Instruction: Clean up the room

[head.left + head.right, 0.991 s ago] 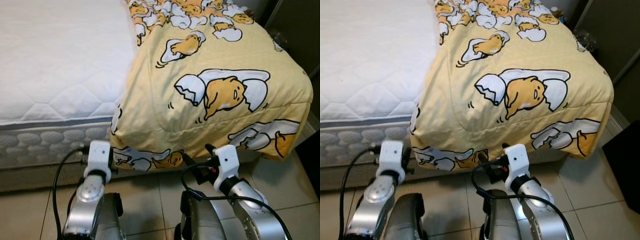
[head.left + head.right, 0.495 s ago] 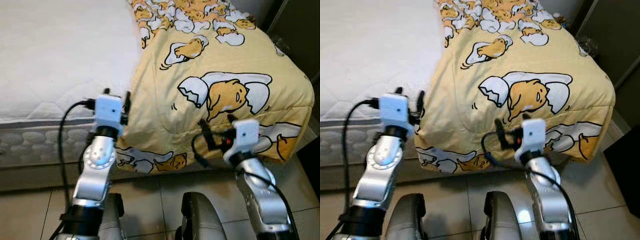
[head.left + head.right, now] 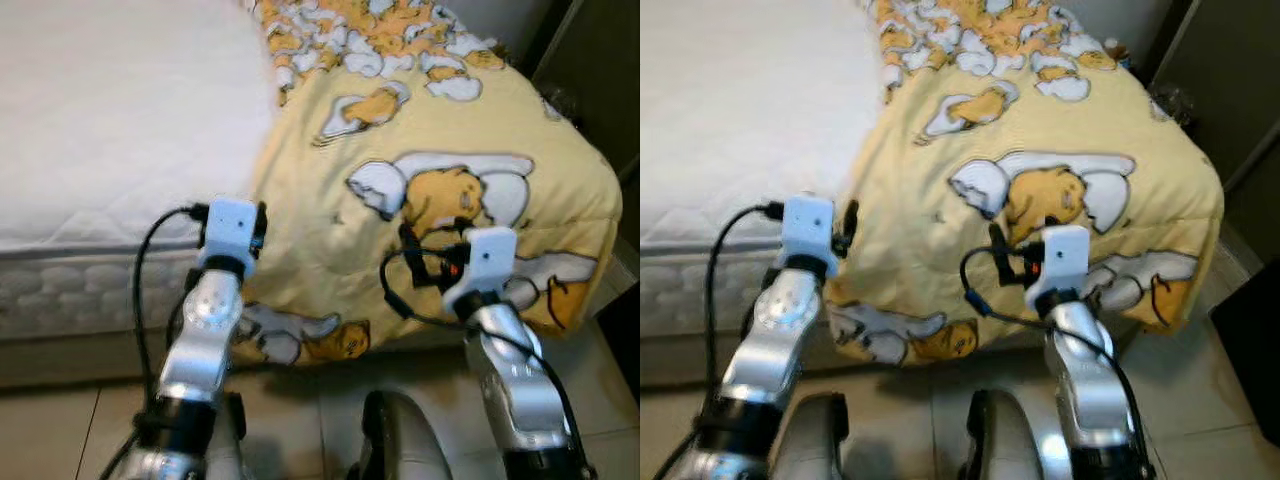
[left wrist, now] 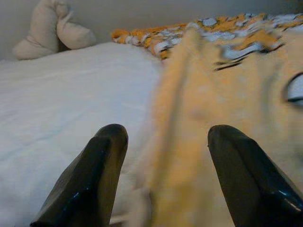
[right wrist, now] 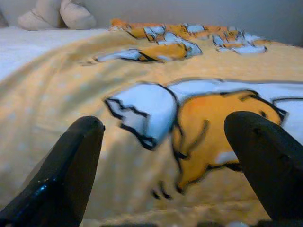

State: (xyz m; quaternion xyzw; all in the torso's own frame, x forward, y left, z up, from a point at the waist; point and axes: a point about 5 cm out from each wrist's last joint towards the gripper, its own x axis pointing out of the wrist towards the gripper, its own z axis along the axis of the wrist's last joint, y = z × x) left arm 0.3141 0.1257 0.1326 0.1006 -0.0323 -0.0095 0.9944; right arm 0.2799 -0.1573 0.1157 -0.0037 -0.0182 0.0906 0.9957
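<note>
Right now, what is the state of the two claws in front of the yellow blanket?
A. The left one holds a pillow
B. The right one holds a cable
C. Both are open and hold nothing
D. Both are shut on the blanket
C: in the wrist views the left claw and right claw have their fingers wide apart, with the blanket beyond them, not gripped.

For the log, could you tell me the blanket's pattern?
Pale yellow blanket with cartoon egg prints, clearest in the left eye view.
</note>
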